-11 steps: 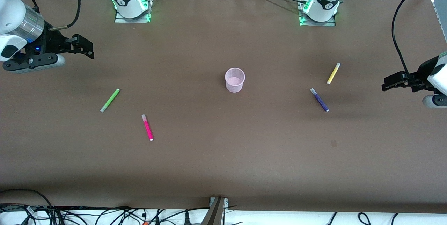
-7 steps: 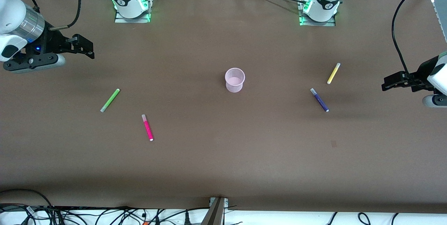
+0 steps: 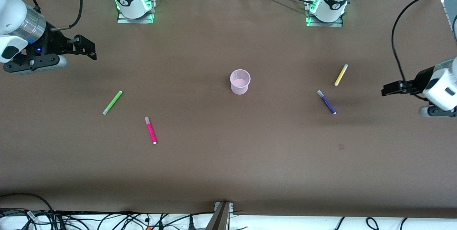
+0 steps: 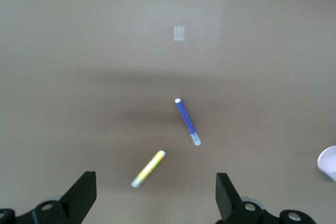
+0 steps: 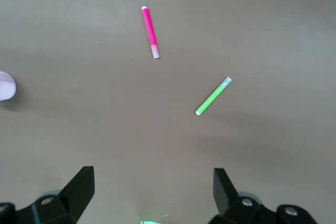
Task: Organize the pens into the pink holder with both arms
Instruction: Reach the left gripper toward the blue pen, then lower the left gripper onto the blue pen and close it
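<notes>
Left gripper (image 3: 387, 90) shifted toward purple pen (image 3: 326, 102) — fingers apart, empty; right gripper (image 3: 87, 49) waits, fingers apart.

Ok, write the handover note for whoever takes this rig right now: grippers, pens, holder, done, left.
Left gripper: open, empty, in the air at its own end of the table.
Right gripper: open, empty, at its own end.
Pink holder: upright mid-table, empty.
Yellow pen and purple pen lie toward the left arm's end; green pen and magenta pen toward the right arm's.
Done: nothing.
Left: all four pens.
</notes>
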Action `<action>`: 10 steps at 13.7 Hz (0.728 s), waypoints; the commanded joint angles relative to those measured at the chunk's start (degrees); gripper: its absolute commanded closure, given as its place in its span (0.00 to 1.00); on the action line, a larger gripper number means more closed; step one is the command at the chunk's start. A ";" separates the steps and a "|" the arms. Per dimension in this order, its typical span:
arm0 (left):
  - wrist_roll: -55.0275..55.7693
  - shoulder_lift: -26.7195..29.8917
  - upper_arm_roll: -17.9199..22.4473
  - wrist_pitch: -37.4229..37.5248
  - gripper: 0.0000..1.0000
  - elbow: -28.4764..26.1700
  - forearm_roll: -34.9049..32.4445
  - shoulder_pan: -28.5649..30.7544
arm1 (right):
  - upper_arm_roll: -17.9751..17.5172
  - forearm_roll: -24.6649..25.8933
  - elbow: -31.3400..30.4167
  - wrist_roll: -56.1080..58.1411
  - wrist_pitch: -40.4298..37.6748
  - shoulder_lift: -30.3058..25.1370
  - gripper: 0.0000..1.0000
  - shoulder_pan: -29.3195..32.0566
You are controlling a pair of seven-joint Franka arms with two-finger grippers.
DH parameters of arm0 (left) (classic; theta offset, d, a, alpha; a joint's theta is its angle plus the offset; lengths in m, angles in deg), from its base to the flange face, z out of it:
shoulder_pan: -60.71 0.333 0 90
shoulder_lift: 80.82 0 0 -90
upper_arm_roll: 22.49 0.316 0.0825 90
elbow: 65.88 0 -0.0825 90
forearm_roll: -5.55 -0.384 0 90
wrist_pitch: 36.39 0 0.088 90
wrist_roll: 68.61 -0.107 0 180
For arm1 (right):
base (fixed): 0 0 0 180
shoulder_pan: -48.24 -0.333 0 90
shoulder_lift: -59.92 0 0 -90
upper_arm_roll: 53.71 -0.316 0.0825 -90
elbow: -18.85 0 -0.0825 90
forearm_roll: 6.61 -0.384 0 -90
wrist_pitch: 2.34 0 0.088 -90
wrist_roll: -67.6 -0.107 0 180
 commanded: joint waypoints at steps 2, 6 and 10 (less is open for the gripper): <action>15.18 -6.32 -0.21 -2.82 0.00 -0.08 4.96 -0.55 | 0.18 -0.79 0.38 -0.74 -0.81 -0.43 0.00 -0.32; 26.29 -6.86 -0.21 -15.99 0.00 -11.13 3.99 -2.93 | 0.18 -0.79 0.38 -0.65 -0.54 -0.43 0.00 -0.32; 31.65 -7.56 -0.21 -25.57 0.00 -19.14 3.99 -3.28 | 0.18 -0.62 0.38 -0.57 -0.02 -0.43 0.00 -0.32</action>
